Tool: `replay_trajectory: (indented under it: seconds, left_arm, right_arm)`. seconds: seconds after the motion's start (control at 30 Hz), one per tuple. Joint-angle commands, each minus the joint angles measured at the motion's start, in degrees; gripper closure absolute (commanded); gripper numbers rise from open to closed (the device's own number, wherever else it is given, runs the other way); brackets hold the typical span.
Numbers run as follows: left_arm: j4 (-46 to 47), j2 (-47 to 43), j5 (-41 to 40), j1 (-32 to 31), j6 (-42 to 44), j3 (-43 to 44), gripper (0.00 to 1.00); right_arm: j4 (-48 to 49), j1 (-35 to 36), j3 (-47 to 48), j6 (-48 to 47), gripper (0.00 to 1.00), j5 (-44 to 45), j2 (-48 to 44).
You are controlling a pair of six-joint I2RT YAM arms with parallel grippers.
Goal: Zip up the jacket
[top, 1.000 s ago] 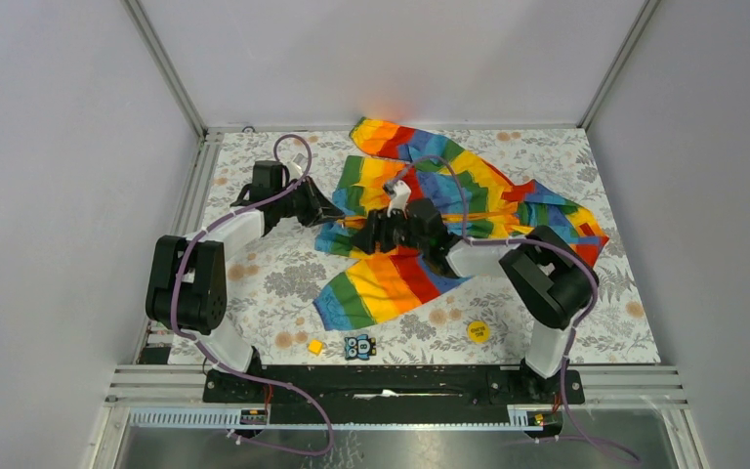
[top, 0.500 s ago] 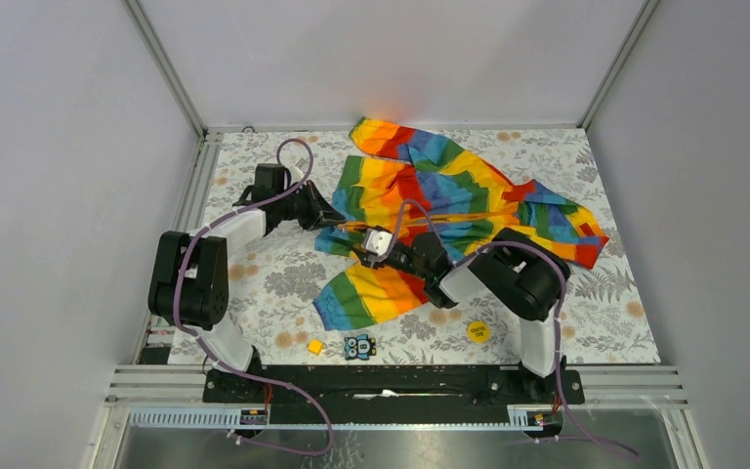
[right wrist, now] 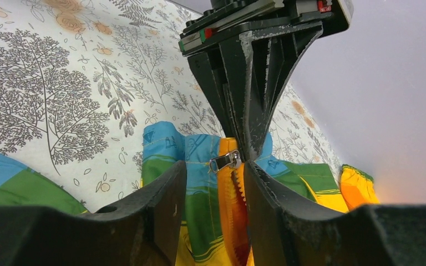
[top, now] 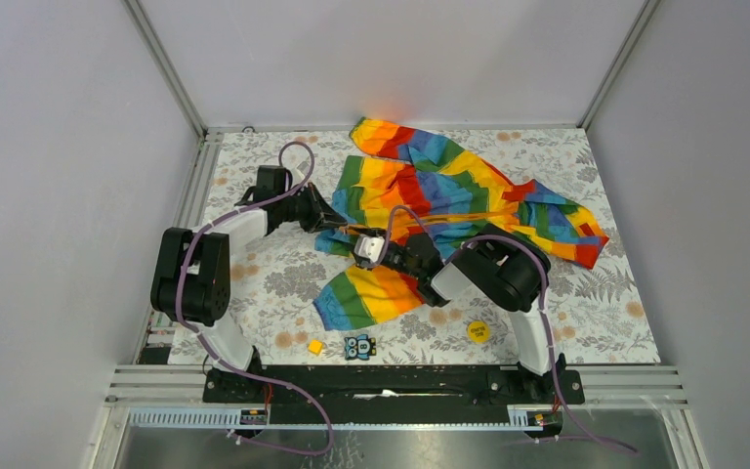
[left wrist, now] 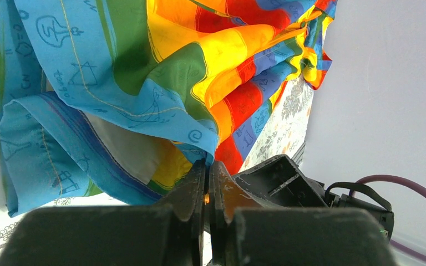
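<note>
**Right arm just turned at the bottom of the zip**

A second ago the right arm was already at the hem end of the jacket (top: pixel 449 186). Now it has mostly turned on the spot, and the right gripper (top: pixel 369 250) still sits just beside the left gripper (top: pixel 328 217). The left one hasn't budged at all.

The jacket itself hasn't moved either. It's spread across the middle and back of the flowery table (top: pixel 254 283), with one sleeve flopped toward the near edge and the other up by the back wall.

The left gripper's fingers are pressed tight together on a pinch of the hem, right at the foot of the zipper (right wrist: pixel 233 208), basically anchoring it.

The right wrist camera shows that gripper's jaws standing apart, one on each side of the orange zipper. The little metal pull tab (right wrist: pixel 226 161) lies just ahead of the gap between them. They aren't clamped on anything yet, and I can't see them touching the tab.

My read: this is the line-up step. The tab looks like it's down at the hem end, so hardly anything is zipped so far. I can't tell whether the two halves are properly engaged. Next it probably needs to nip that tab, which is small and lying flat, so it could easily slip out.
</note>
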Motion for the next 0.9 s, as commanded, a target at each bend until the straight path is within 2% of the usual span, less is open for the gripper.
replay_trajectory:
  seconds: [0.0,0.5,0.67,0.77,0.87]
  left_arm:
    - [1.02,0.44,2.44,0.08,-0.55,1.87,1.0]
    - [0.97,0.18,2.83,0.12,-0.73,1.89,1.0]
    - [1.0,0.13,2.61,0.08,-0.55,1.81,1.0]
    - [1.02,0.14,2.59,0.08,-0.55,1.78,1.0]
    - [1.02,0.11,2.61,0.08,-0.49,1.8,1.0]
  right_arm:
    - [10.99,0.78,2.31,-1.95,0.53,1.27,1.26]
    - [11.37,2.44,3.95,-3.17,0.6,6.54,2.84]
    - [11.45,2.55,2.66,-2.84,0.77,8.19,2.16]
    - [11.15,2.55,1.83,0.03,0.93,9.59,1.36]
    - [11.03,2.63,1.6,4.3,1.0,12.47,0.89]
